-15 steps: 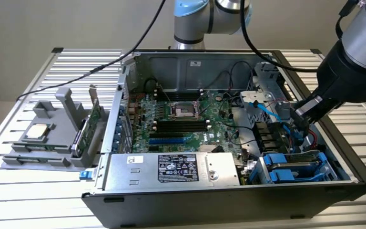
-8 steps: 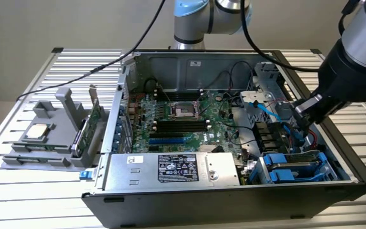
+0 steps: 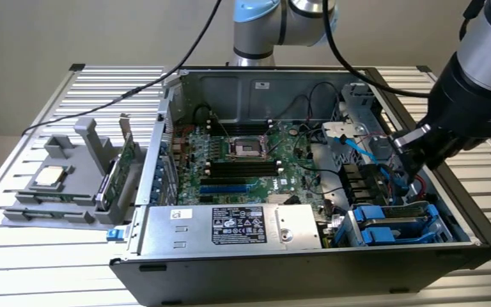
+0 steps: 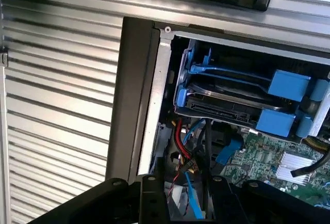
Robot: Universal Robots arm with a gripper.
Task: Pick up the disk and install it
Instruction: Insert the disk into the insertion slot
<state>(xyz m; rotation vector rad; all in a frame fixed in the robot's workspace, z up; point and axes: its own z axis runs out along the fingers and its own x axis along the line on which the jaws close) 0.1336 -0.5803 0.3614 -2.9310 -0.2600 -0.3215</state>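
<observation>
Disk (image 4: 223, 104) in bay, apart fr. gripper (image 4: 181, 202)

Lab workbench: slatted aluminium table (image 3: 41, 268), opened computer case (image 3: 314, 278), robot arm (image 3: 263, 32).

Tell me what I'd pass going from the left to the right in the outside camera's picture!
silver chip on the grey stand → green card → big circuit board inside the computer case → disk in its blue frame
</observation>
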